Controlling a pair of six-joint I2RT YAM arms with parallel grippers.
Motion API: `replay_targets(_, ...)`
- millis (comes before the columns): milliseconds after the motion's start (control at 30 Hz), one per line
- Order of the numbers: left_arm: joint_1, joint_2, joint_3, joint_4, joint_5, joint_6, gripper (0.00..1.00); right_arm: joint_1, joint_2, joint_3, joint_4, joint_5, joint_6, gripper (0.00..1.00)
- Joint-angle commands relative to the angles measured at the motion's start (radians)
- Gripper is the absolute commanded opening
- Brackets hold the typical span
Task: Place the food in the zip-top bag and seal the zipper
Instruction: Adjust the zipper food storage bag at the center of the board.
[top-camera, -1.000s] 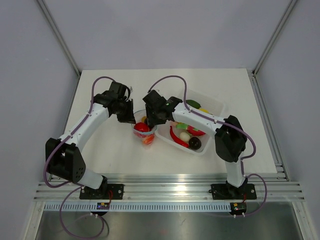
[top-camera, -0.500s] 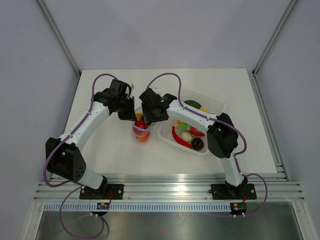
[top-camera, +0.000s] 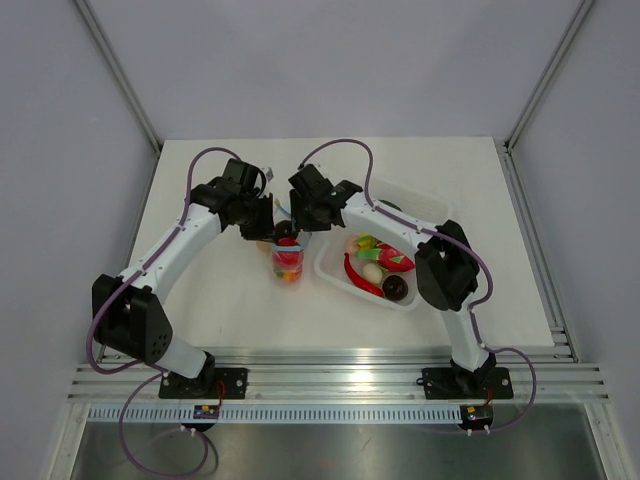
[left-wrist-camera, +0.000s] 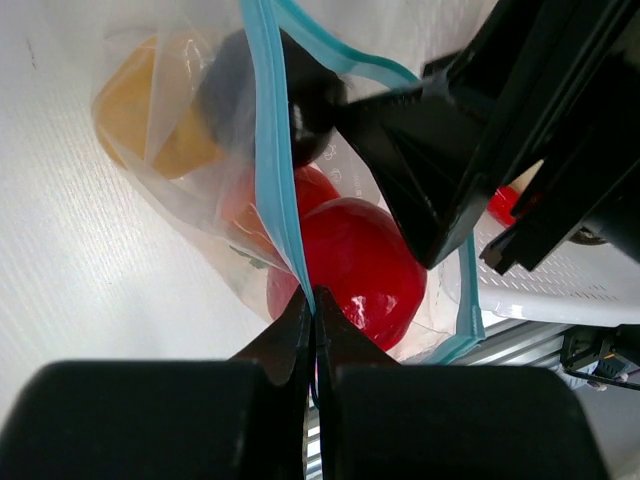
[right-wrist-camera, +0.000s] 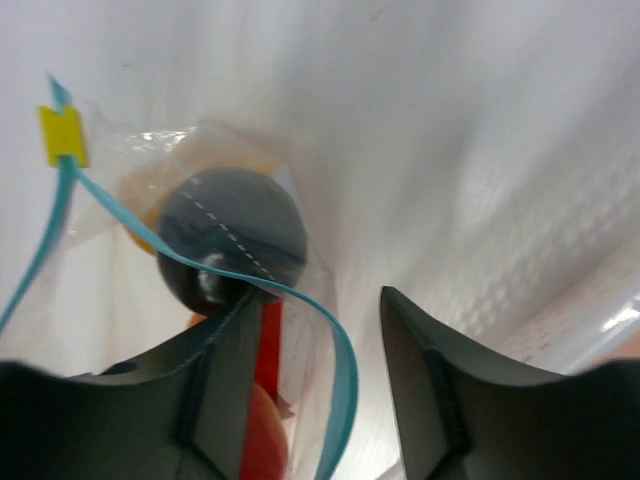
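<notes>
The zip-top bag (top-camera: 287, 262) hangs upright over the table centre, with red, yellow-orange and dark food inside. My left gripper (left-wrist-camera: 313, 300) is shut on the zipper (left-wrist-camera: 272, 150), the light blue strip, above a red fruit (left-wrist-camera: 360, 262). A yellow-orange piece (left-wrist-camera: 150, 110) shows through the plastic. My right gripper (right-wrist-camera: 320, 350) is open at the bag's mouth. The other side of the blue strip (right-wrist-camera: 345, 375) curves between its fingers, and a dark round piece (right-wrist-camera: 232, 240) lies just below. From above, the left gripper (top-camera: 268, 226) and right gripper (top-camera: 299, 230) flank the bag's top.
A white tray (top-camera: 432, 208) stands right of the bag. It holds a red chilli (top-camera: 355, 272), a dark brown piece (top-camera: 392, 287) and several more toy foods. The right arm reaches across the tray's far-left corner. A yellow tab (right-wrist-camera: 62, 135) sits on the strip's end.
The right gripper has drawn back from over the bag's contents to the far side of its mouth. The left gripper has edged right with the strip, and the bag now stands more upright.
</notes>
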Motion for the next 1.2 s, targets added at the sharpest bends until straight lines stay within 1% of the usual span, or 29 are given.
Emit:
replay_targets(0, -0.008, 0.012, -0.006, 0.015, 0.028, 0.013, 0.0, -0.005, -0.069, -0.042, 0.181, -0.131, 0.023, 0.55)
replay_targets(133, -0.008, 0.012, -0.003, 0.012, 0.016, 0.014, 0.0, -0.005, -0.062, -0.048, 0.15, -0.177, 0.023, 0.49)
replay_targets(333, -0.007, 0.008, 0.003, 0.006, -0.006, 0.019, 0.0, -0.007, -0.089, -0.146, 0.149, -0.179, 0.051, 0.49)
replay_targets(433, -0.007, 0.006, 0.006, 0.003, -0.013, 0.022, 0.0, -0.007, -0.106, -0.178, 0.155, -0.185, 0.058, 0.47)
replay_targets(500, -0.007, 0.008, 0.008, 0.004, -0.013, 0.024, 0.0, -0.007, -0.106, -0.183, 0.163, -0.208, 0.058, 0.4)
replay_targets(533, -0.007, 0.008, 0.008, 0.006, -0.015, 0.024, 0.0, -0.007, -0.1, -0.175, 0.163, -0.217, 0.057, 0.34)
replay_targets(567, -0.007, 0.008, 0.011, 0.007, -0.01, 0.025, 0.0, -0.007, -0.093, -0.171, 0.167, -0.246, 0.057, 0.24)
replay_targets(600, -0.007, 0.008, 0.009, 0.006, -0.004, 0.024, 0.0, -0.005, -0.077, -0.162, 0.182, -0.266, 0.052, 0.19)
replay_targets(633, -0.007, 0.009, 0.011, 0.01, -0.001, 0.022, 0.0, -0.005, -0.071, -0.137, 0.19, -0.286, 0.042, 0.16)
replay_targets(667, -0.007, 0.008, 0.012, 0.01, 0.001, 0.022, 0.0, -0.007, -0.065, -0.122, 0.198, -0.317, 0.035, 0.09)
replay_targets(733, -0.007, 0.008, 0.012, 0.01, 0.005, 0.02, 0.0, -0.007, -0.062, -0.077, 0.212, -0.311, 0.029, 0.02)
replay_targets(767, -0.007, 0.005, 0.012, 0.007, 0.007, 0.022, 0.0, -0.007, -0.066, -0.066, 0.215, -0.293, 0.028, 0.0)
replay_targets(867, -0.007, -0.005, 0.015, 0.001, 0.002, 0.025, 0.0, -0.007, -0.122, -0.057, 0.258, -0.272, 0.023, 0.0)
replay_targets(933, -0.007, -0.009, 0.02, -0.008, -0.006, 0.03, 0.0, -0.007, -0.187, -0.109, 0.337, -0.286, 0.025, 0.0)
replay_targets(1000, -0.007, -0.015, 0.031, -0.014, -0.013, 0.03, 0.0, -0.007, -0.226, -0.14, 0.367, -0.271, 0.02, 0.0)
replay_targets(1067, -0.007, -0.017, 0.037, -0.016, -0.022, 0.028, 0.0, -0.007, -0.218, -0.14, 0.33, -0.228, 0.003, 0.0)
replay_targets(1100, -0.007, -0.014, 0.042, -0.017, -0.033, 0.027, 0.0, -0.005, -0.189, -0.128, 0.262, -0.22, -0.003, 0.0)
replay_targets(1167, -0.007, -0.012, 0.043, -0.019, -0.036, 0.025, 0.0, -0.007, -0.169, -0.105, 0.203, -0.237, -0.003, 0.0)
